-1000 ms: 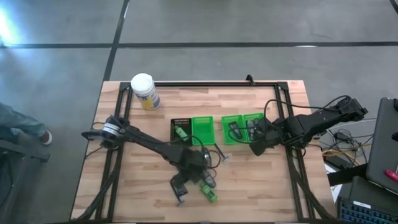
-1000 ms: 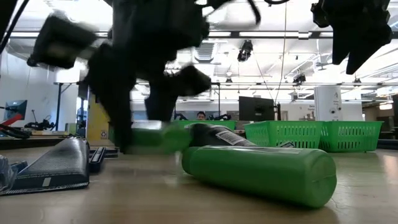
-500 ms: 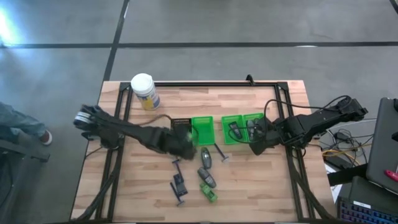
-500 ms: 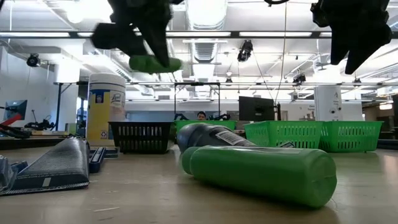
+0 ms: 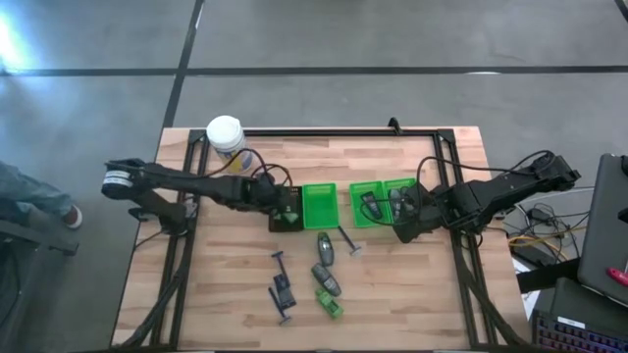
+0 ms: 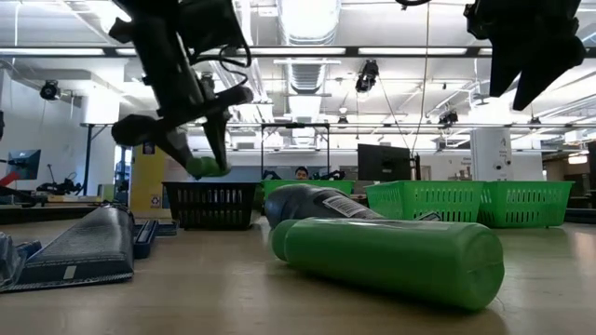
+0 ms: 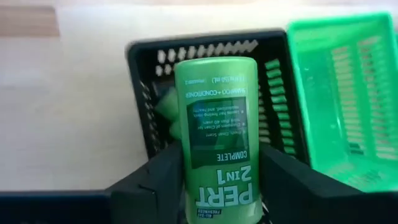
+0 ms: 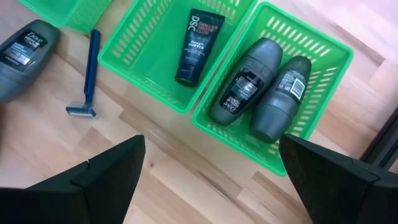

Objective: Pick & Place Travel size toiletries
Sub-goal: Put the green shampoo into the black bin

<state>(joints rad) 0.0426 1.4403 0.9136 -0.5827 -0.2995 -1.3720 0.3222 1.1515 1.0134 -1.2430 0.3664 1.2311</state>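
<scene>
bottle (image 7: 216, 134): green, white lettering | tray (image 7: 142, 115): black lattice | tray beside (image 7: 348, 93): green lattice

Grey concrete floor (image 5: 392, 34) w/ dark seam lines around a light wood table (image 5: 412, 294). Behind: big open workshop, white ceiling w/ strip lights (image 6: 307, 19), exposed ducts, dark monitor (image 6: 384, 162), desks, person seated far back.

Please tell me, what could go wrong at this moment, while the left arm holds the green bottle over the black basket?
1. The left gripper holds the green bottle above the black basket, near the wall it shares with the green basket. If released off-centre, it might hit the rim and roll out.
2. A green item already lies inside the black basket, so the bottle may bounce off it.
3. The right gripper hangs open over two other green baskets, well apart; collision seems unlikely.
</scene>
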